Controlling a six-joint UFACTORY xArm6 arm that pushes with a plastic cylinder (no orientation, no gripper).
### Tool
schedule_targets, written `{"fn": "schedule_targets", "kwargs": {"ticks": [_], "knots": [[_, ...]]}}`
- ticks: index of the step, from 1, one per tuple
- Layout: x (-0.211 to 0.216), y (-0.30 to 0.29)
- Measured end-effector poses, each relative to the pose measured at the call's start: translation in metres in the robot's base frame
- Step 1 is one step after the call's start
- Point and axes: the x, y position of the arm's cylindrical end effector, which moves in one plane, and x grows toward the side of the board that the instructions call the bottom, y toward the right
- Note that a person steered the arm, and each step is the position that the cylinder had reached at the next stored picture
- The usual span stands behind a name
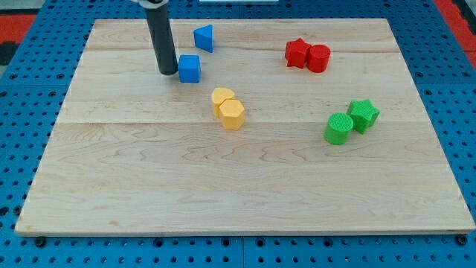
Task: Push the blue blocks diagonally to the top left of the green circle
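A blue cube (190,68) lies near the view's top, left of centre. A blue triangular block (204,37) lies just above and to the right of it. The green circle (338,128) stands at the view's right, touching a green star (364,114) on its upper right. My tip (167,71) is right beside the blue cube's left side, close to or touching it. The rod rises from there out of the view's top.
Two yellow blocks (227,108) lie together below and right of the blue cube. Two red blocks (307,54) lie together at the upper right. The wooden board (238,201) has edges on all sides, with a blue pegboard around it.
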Motion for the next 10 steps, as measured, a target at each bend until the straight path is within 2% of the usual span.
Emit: {"fn": "schedule_targets", "kwargs": {"ticks": [1, 2, 3, 4, 5, 6, 7, 8, 9, 10], "knots": [[0.002, 0.085], [-0.007, 0.048], [-0.043, 0.032], [-0.077, 0.076], [-0.047, 0.124], [-0.003, 0.145], [-0.016, 0.12], [-0.017, 0.072], [-0.009, 0.058], [0.014, 0.08]]}}
